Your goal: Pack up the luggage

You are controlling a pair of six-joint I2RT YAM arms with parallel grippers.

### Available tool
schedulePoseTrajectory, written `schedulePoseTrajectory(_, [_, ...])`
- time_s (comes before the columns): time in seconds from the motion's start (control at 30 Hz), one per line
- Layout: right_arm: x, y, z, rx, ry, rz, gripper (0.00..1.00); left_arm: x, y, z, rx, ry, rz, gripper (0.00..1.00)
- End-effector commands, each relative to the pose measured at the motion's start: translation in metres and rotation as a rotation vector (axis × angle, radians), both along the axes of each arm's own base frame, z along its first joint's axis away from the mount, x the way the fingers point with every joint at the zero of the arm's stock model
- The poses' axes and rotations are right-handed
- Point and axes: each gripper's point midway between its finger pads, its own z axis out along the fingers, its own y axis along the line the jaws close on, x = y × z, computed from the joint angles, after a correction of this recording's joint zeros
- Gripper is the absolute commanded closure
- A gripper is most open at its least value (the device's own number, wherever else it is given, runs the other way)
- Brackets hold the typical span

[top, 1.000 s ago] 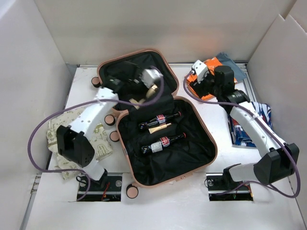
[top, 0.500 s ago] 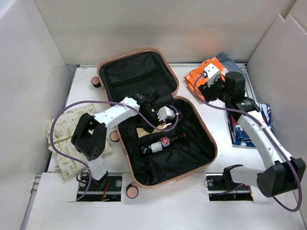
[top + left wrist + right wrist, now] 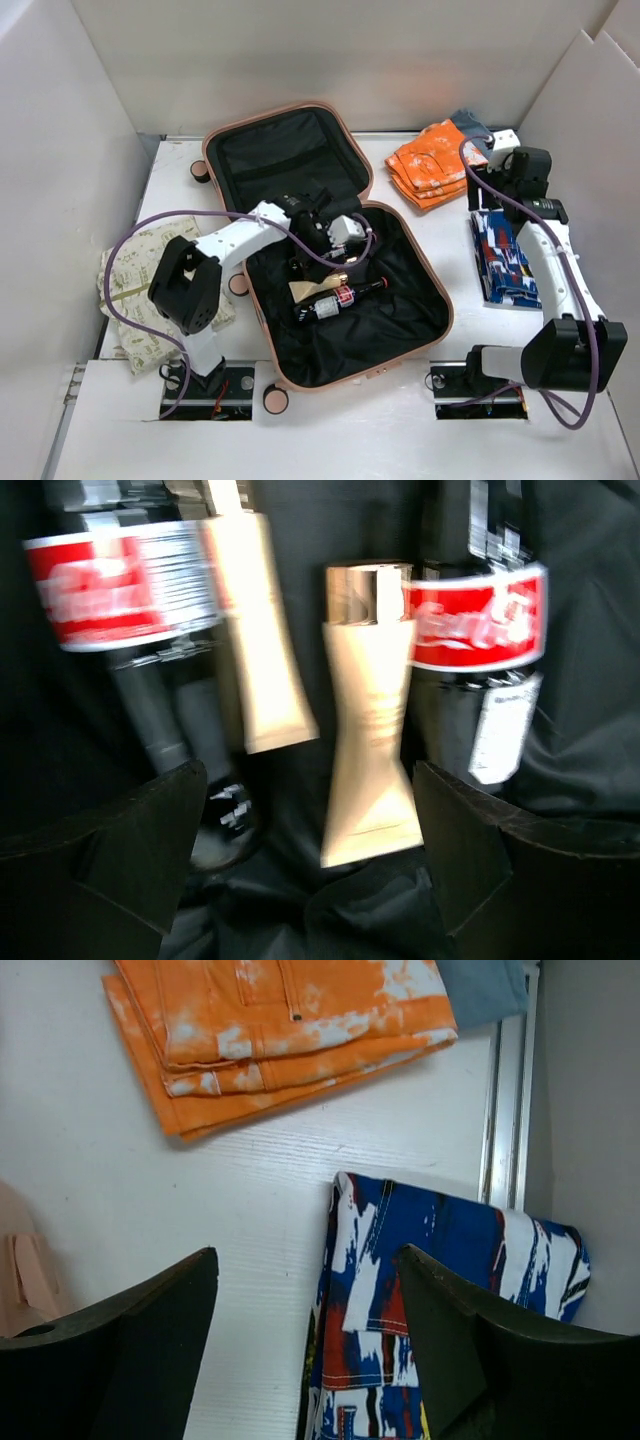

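Note:
The luggage (image 3: 440,300), a pale pink clamshell case, lies open with its black lining up. Two cola bottles (image 3: 120,580) (image 3: 480,630) lie in its near half, with two cream tubes (image 3: 260,650) (image 3: 370,730) between them. My left gripper (image 3: 310,865) hovers open just over the tubes, nothing between its fingers; from above it (image 3: 338,252) sits in the near half. My right gripper (image 3: 305,1350) is open and empty above the table, its right finger over the back edge of a blue patterned garment (image 3: 440,1300). From above, that gripper (image 3: 512,165) is at the far right.
A folded orange garment (image 3: 432,165) with a grey-blue cloth (image 3: 480,985) behind it lies at the back right. The blue patterned garment (image 3: 505,260) runs along the right wall. A cream printed cloth (image 3: 130,290) lies left of the case. White walls enclose the table.
My left gripper came from the lid half to the near half with a cream tube, then opened and left it between the bottles. My right arm swung right, from the orange garment to the blue patterned one.

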Motion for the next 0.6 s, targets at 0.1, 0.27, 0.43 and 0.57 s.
schedulePoseTrajectory(0.1, [0.007,-0.005,0.005,0.023,0.013,-0.047,0.21,0.092,0.022,0.097,-0.154,-0.278,0.384,0.17])
schedulePoseTrajectory(0.27, [0.014,0.028,-0.003,-0.032,0.037,0.011,0.21,0.161,0.153,0.176,-0.208,-0.514,0.92,0.03])
schedulePoseTrajectory(0.43, [0.025,0.088,0.012,-0.13,0.017,0.151,0.21,0.149,0.269,0.18,-0.165,-0.531,1.235,0.0])
schedulePoseTrajectory(0.57, [0.04,0.151,0.033,-0.208,-0.037,0.333,0.21,0.11,0.328,0.155,-0.164,-0.452,1.472,0.0])
